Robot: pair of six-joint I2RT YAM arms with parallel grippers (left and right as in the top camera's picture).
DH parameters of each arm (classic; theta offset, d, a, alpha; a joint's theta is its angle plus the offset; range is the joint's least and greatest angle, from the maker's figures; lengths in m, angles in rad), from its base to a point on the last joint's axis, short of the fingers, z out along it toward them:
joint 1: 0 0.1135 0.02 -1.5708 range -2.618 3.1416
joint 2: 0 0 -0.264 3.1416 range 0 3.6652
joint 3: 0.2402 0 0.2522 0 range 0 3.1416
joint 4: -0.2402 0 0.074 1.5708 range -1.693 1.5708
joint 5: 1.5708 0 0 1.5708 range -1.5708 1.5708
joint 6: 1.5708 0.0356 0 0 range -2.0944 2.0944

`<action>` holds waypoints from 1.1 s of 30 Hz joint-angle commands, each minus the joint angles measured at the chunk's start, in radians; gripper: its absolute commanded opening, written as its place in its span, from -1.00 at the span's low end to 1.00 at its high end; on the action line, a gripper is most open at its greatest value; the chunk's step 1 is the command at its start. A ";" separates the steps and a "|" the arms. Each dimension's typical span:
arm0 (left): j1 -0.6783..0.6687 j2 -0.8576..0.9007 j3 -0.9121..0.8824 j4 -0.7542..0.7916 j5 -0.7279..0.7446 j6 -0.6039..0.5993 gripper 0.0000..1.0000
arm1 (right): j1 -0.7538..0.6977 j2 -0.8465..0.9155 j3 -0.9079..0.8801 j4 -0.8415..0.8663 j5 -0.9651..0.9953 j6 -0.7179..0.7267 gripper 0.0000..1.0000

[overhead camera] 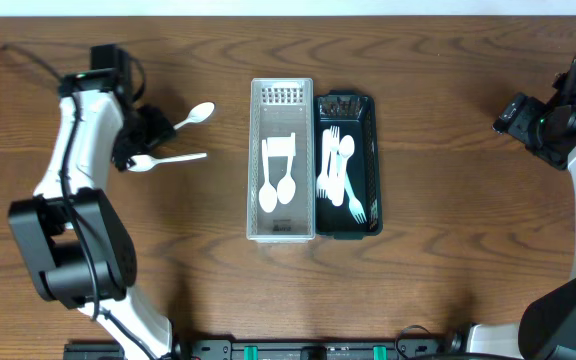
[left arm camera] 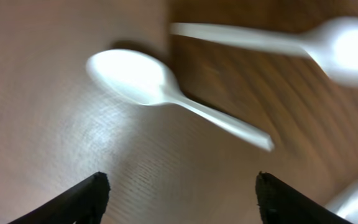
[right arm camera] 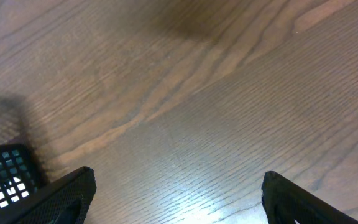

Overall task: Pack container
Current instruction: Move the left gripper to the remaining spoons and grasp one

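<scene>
Two white plastic spoons lie on the wooden table at the left, one (overhead camera: 196, 116) angled up, one (overhead camera: 164, 160) lying flat. In the left wrist view one spoon (left arm camera: 166, 93) is ahead of the fingers and the other (left arm camera: 328, 46) at the top right. My left gripper (overhead camera: 138, 135) (left arm camera: 179, 190) is open and empty just beside them. A white tray (overhead camera: 255, 150) holds two white spoons. A dark green tray (overhead camera: 371, 150) next to it holds white forks. My right gripper (overhead camera: 513, 118) (right arm camera: 179, 186) is open and empty, far right of the trays.
A corner of the dark green tray (right arm camera: 2, 180) shows at the lower left of the right wrist view. The two trays stand side by side at the table's middle. Bare wood lies around them.
</scene>
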 commanded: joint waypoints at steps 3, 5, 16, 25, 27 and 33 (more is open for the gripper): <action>0.032 0.056 0.001 0.017 0.000 -0.594 0.54 | -0.005 0.006 -0.003 -0.006 -0.004 -0.008 0.77; 0.023 0.068 0.001 0.038 -0.001 -0.679 0.54 | -0.005 0.006 -0.003 -0.009 -0.004 -0.008 0.77; -0.011 0.152 0.001 0.083 -0.005 -0.838 0.53 | -0.005 0.006 -0.003 -0.009 -0.004 -0.008 0.75; -0.011 0.180 -0.003 0.086 -0.044 -0.836 0.38 | -0.005 0.006 -0.003 -0.007 -0.003 -0.008 0.75; -0.011 0.183 -0.011 0.091 -0.050 -0.814 0.38 | -0.005 0.006 -0.003 -0.005 -0.003 -0.008 0.75; -0.011 0.197 -0.043 0.114 -0.052 -0.798 0.38 | -0.005 0.006 -0.003 -0.004 -0.003 -0.008 0.75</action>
